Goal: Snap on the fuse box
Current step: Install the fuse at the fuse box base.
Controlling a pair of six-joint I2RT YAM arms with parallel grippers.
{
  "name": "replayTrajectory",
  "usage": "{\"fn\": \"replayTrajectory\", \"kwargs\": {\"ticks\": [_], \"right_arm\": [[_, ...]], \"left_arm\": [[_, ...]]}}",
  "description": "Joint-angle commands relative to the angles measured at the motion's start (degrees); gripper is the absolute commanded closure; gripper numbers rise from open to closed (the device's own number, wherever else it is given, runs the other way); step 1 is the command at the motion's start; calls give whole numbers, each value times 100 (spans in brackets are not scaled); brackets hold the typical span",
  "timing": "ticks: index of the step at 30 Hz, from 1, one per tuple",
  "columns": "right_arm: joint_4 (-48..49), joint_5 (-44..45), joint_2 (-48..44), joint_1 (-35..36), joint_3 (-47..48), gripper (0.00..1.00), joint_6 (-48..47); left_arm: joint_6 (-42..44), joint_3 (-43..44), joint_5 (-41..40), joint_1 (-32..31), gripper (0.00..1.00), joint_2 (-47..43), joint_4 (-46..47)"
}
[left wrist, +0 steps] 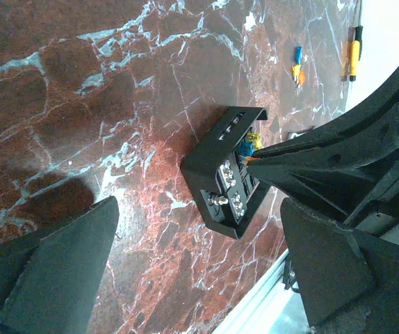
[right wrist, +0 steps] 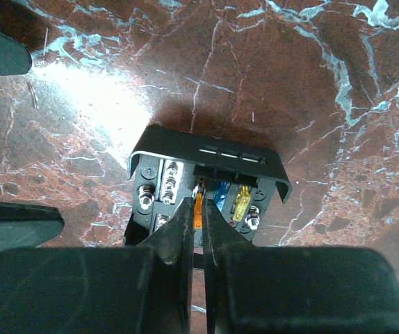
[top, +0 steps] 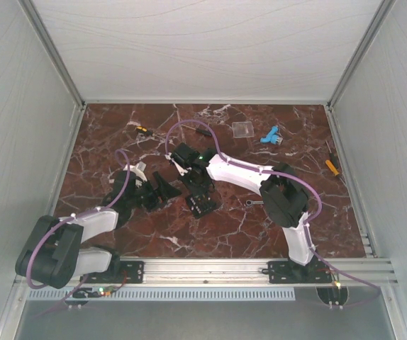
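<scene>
Nearest us, the fuse box (top: 202, 205) sits flat on the marble surface (top: 317, 219), just ahead of the arm bases and between the two arms. The right tool (right wrist: 199, 205) reaches down into its open face, its fingers pressed together on a thin orange fuse (right wrist: 199, 212). The left tool (top: 164, 190) stands just left of the box, jaws spread wide, gripping nothing. Far back on the surface we see a clear square plate (top: 244, 129), a blue part (top: 269, 136) and a screwdriver (top: 331, 167).
</scene>
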Motion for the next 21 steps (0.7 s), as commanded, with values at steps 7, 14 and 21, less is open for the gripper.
{"fn": "replayTrajectory", "kwargs": {"ticks": [7,14,21], "right_arm": [[-129,-125,117,43,31,100,50],[-115,-37,203,41,30,100,68],[8,22,181,41,6,91,81]], "left_arm": [[26,40,76,28,0,-80,195],[16,22,82,32,0,-99,201],[17,5,90,33,0,-97,214]]}}
